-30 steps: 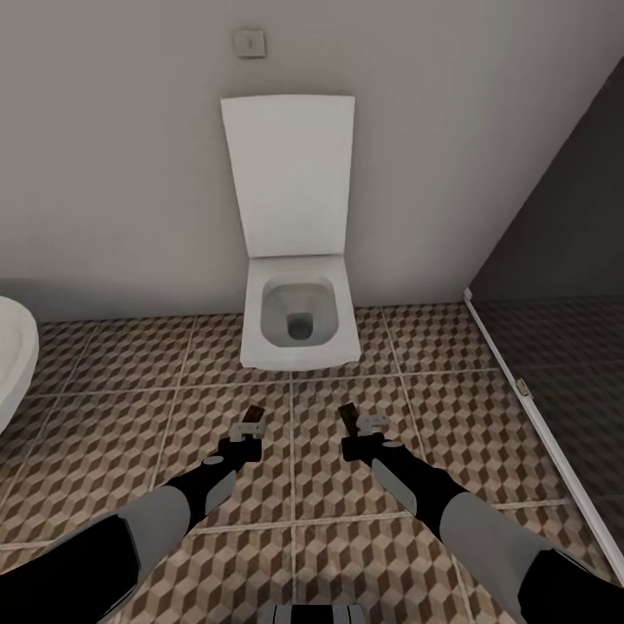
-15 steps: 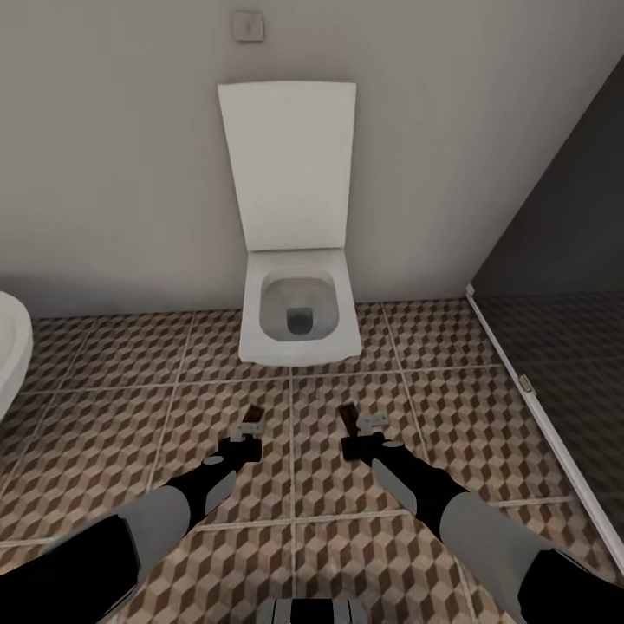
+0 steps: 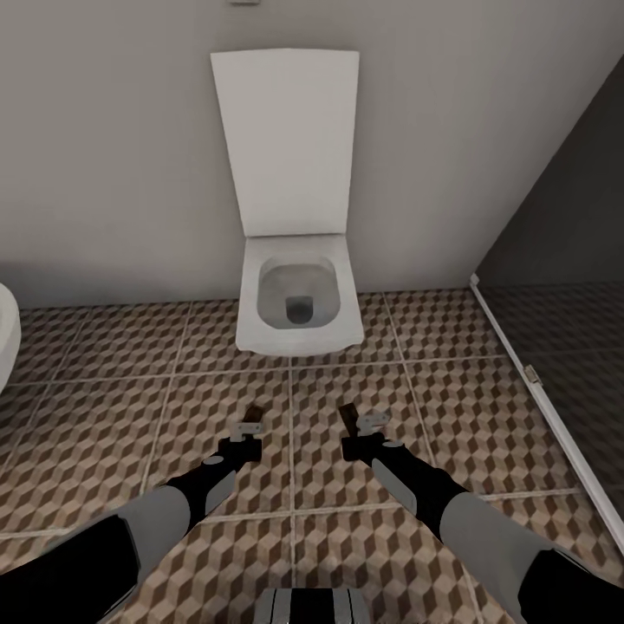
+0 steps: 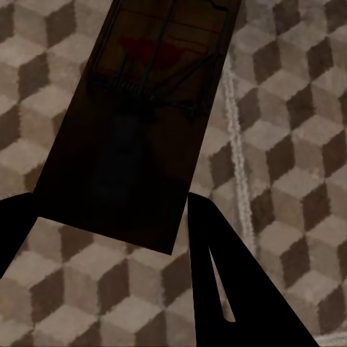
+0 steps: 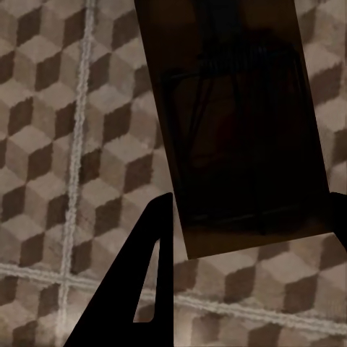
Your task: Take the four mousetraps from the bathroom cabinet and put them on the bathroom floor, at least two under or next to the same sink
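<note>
We hold one small flat tan-wood mousetrap (image 4: 137, 123) clamped in the left gripper (image 3: 249, 431) and another (image 5: 231, 130) in the right gripper (image 3: 357, 425), above cube-patterned tile floor (image 3: 451, 390); best carry level toward the sink.

A white toilet (image 3: 299, 303) with its lid raised against the pale wall is seen straight ahead, set on the bathroom floor (image 3: 104, 407) of cube-patterned tiles, with a white rounded rim (image 3: 7, 334) cut off at the left edge and a dark glass partition (image 3: 563, 286) along the right. Both arms are extended forward and low over the tiles, and a small dark mousetrap (image 3: 253, 419) is held at the tip of the left gripper (image 3: 247, 431), while another mousetrap (image 3: 348, 417) is held at the tip of the right gripper (image 3: 362, 426). The two grippers are placed side by side, just short of the toilet bowl.
</note>
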